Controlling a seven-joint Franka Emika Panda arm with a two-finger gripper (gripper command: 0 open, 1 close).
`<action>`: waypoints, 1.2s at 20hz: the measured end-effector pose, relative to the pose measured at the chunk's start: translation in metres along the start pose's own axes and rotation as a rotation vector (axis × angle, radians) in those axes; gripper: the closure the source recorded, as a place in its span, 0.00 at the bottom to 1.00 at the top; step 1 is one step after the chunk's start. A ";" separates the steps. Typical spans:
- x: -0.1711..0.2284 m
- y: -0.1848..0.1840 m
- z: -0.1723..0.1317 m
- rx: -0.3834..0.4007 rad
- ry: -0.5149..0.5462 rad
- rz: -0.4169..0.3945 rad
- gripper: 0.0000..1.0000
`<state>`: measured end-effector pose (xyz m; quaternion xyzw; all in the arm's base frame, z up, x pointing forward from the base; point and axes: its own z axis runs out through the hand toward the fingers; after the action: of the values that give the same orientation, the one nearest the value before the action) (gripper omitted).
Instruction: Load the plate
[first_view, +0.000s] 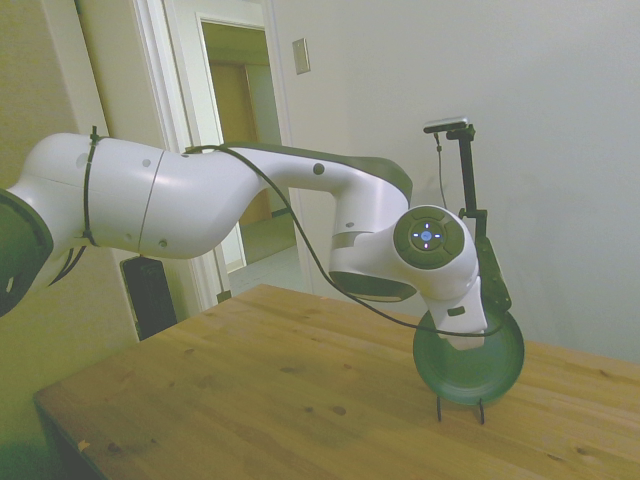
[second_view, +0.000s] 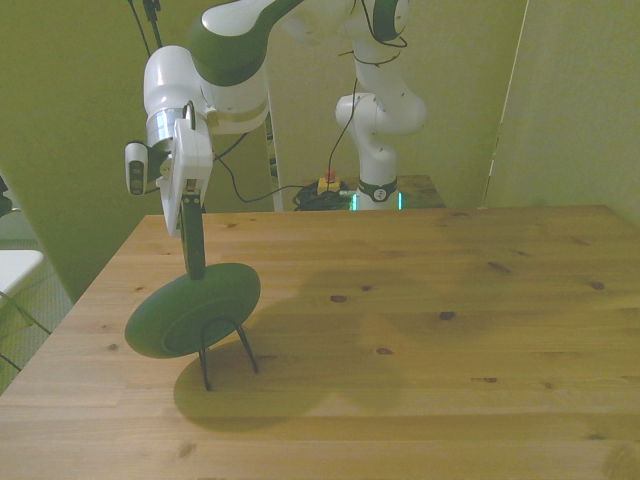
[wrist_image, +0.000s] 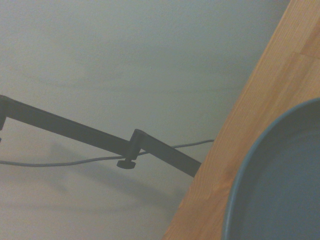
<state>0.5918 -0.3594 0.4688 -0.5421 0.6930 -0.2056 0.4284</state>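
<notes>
The dark green plate (second_view: 195, 312) stands on edge, tilted, in the thin black wire rack (second_view: 207, 368) on the left part of the table in the front view. My gripper (second_view: 196, 272) comes down from above, its dark fingers meeting the plate's top rim and shut on it. In the side view the plate (first_view: 488, 372) sits on the rack's legs (first_view: 481, 411), with the gripper (first_view: 470, 345) in front of its upper part. In the wrist view a curved piece of the plate (wrist_image: 282, 190) shows close by.
The wooden table (second_view: 430, 330) stretches wide toward the front view's right. Its edge (second_view: 90, 290) runs well away from the rack. A doorway (first_view: 245, 150) and a plain wall lie behind the arm in the side view.
</notes>
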 end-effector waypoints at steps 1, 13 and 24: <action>0.000 0.000 0.000 0.001 0.000 0.000 0.00; -0.003 -0.008 -0.007 0.015 0.002 0.009 0.00; -0.063 -0.092 -0.078 -0.300 0.154 -0.063 0.00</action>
<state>0.5838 -0.3453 0.6033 -0.6041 0.7294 -0.1540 0.2816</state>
